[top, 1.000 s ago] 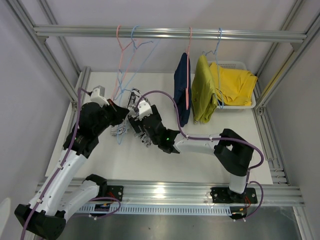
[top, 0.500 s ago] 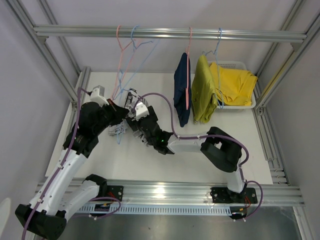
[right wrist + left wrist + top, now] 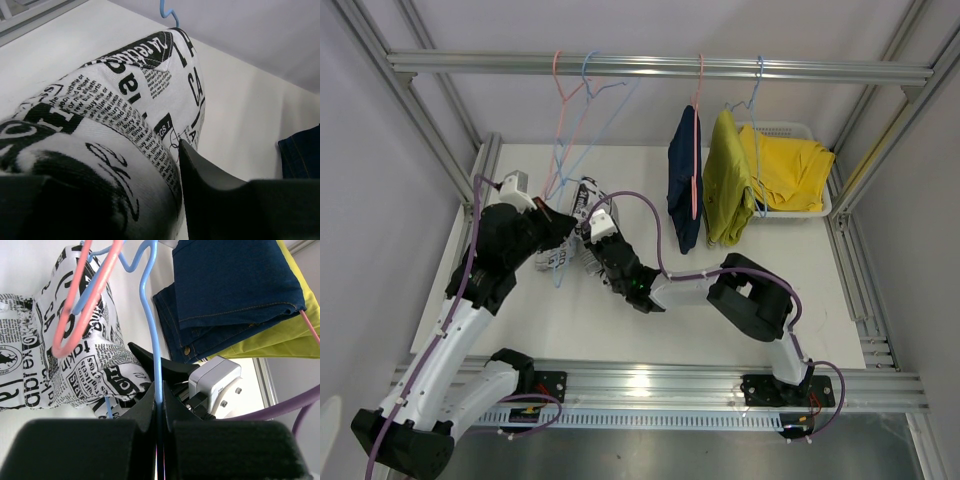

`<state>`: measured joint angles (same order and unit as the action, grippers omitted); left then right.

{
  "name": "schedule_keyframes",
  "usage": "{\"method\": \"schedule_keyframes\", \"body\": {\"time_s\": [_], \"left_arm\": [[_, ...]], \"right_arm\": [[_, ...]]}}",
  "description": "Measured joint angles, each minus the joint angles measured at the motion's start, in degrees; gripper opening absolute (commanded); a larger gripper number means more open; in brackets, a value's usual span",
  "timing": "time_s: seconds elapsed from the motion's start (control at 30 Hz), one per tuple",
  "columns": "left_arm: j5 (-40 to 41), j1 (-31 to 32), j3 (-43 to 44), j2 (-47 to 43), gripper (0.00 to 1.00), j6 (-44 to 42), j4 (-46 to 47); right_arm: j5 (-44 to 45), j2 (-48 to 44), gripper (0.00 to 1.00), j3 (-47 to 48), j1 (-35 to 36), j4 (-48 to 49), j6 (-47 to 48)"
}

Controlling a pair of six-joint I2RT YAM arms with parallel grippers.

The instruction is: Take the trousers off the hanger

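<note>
The black-and-white print trousers (image 3: 578, 222) lie bunched on the table's left, partly on a light-blue hanger (image 3: 582, 128) that hangs from the rail. My left gripper (image 3: 552, 230) is shut on that hanger's wire (image 3: 158, 360). My right gripper (image 3: 592, 234) is closing on the print trousers (image 3: 125, 115), with cloth bulging between its fingers (image 3: 210, 185). Dark navy trousers (image 3: 685, 180) hang on a pink hanger, and mustard-olive trousers (image 3: 724, 185) hang on a blue one. Bright yellow trousers (image 3: 790, 165) lie in the basket. No camouflage trousers are in view.
An empty pink hanger (image 3: 560, 110) hangs beside the blue one and crosses it in the left wrist view (image 3: 82, 295). A white basket (image 3: 823, 208) stands at the back right. An aluminium rail (image 3: 650, 67) and frame posts surround the white table (image 3: 620, 330).
My right arm has folded leftward, its elbow swinging left. Its gripper has shifted slightly left and back with the print trousers. My left gripper has stayed on the blue hanger.
</note>
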<state>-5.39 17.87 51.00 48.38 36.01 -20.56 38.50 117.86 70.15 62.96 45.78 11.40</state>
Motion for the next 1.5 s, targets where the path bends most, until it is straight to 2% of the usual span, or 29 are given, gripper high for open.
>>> {"method": "schedule_keyframes", "body": {"time_s": [0.13, 0.17, 0.23, 0.33, 0.53, 1.03, 1.5], "left_arm": [[-0.81, -0.35, 0.00, 0.24, 0.01, 0.02, 0.31], [-0.94, -0.44, 0.00, 0.35, 0.01, 0.02, 0.33], [-1.14, -0.55, 0.00, 0.44, 0.00, 0.04, 0.35], [-1.29, -0.70, 0.00, 0.44, 0.01, 0.04, 0.37], [-1.44, -0.76, 0.00, 0.59, 0.01, 0.04, 0.44], [-2.75, -0.76, 0.00, 0.70, 0.01, 0.04, 2.47], [-2.99, -0.76, 0.00, 1.11, 0.01, 0.00, 2.54]], "right_arm": [[-0.35, 0.00, 0.35, 0.00, -0.22, 0.07, -0.09], [-0.46, 0.00, 0.29, 0.00, -0.31, 0.07, -0.22], [-0.83, 0.00, 0.25, 0.00, -0.42, 0.00, -0.70], [-1.51, 0.00, 0.12, 0.00, -0.63, -0.07, -1.75], [-2.01, -0.44, 0.00, 0.00, -1.01, -1.36, -2.97], [-1.20, -12.35, 0.00, 0.07, -1.33, -12.09, -2.56], [1.77, -16.31, 0.00, 2.58, 0.76, -17.73, 1.64]]}}
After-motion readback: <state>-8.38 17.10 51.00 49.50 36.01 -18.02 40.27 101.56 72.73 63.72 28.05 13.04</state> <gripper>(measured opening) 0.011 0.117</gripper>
